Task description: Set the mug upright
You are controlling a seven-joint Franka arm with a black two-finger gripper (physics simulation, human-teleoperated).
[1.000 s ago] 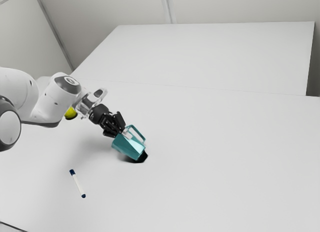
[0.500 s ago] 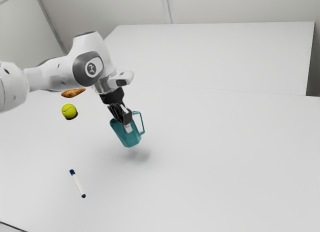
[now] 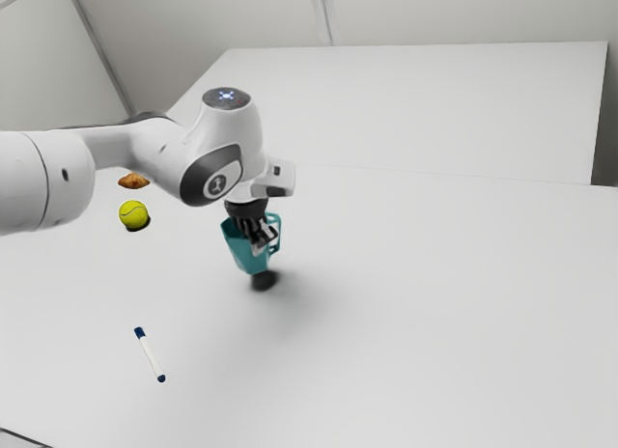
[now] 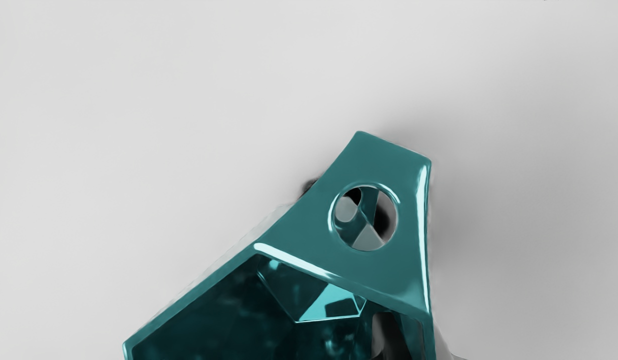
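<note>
A white table (image 3: 435, 313) bears ball (image 3: 133, 214), marker (image 3: 150, 355), brown thing (image 3: 133, 181).

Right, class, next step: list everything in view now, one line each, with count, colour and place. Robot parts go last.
mug: one, teal, held tilted above the table
ball: one, yellow-green, on the table, exterior view's left
brown object: one, brown, just beyond the ball
marker: one, white with dark blue ends, on the near left of the exterior view
table: one, white, under these things
flat surface: one, white, beyond the table
walls: pale grey, at the back
arm: one, white and grey, from the exterior view's left
hand: one, black, at the mug
</note>
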